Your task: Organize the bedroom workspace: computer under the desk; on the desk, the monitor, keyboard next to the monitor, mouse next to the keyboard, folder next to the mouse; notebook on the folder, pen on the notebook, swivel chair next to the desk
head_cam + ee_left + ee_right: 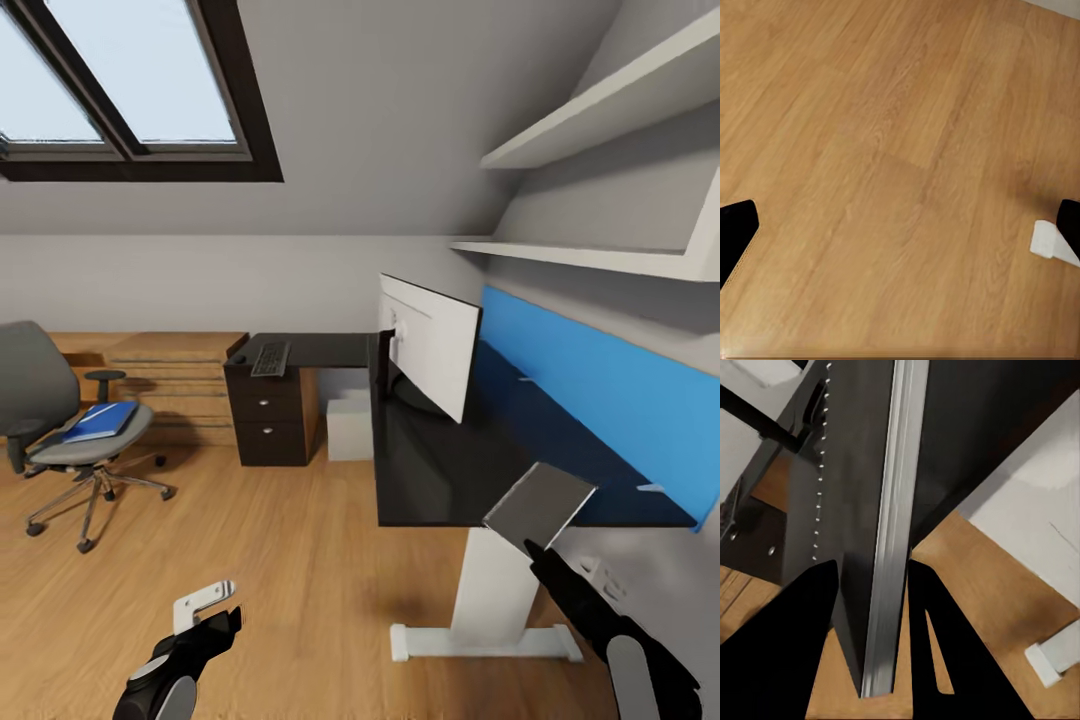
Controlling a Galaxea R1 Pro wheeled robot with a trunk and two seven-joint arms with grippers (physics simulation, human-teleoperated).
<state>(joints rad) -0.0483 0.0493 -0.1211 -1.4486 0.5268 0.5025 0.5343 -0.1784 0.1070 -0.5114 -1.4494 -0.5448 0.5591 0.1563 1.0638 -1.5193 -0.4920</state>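
My right gripper (530,548) (872,562) is shut on the notebook (540,505) (896,472), a thin grey rectangle held tilted over the near end of the black desk (430,470). On the desk stands the monitor (430,345), its pale back towards me. The keyboard (270,358) and the small dark mouse (240,357) lie above the drawer unit. Under the desk stands the pale computer (350,428). The swivel chair (40,385) stands at the left, away from the desk, with the blue folder (100,422) on its seat. My left gripper (215,610) (904,225) hangs open over the floor. I cannot make out the pen.
Low wooden shelving (175,370) runs along the far wall behind the chair. A blue wall panel (600,390) backs the desk, with white shelves (600,130) above it. Open wooden floor (900,150) lies between me, the chair and the desk's white leg (490,600).
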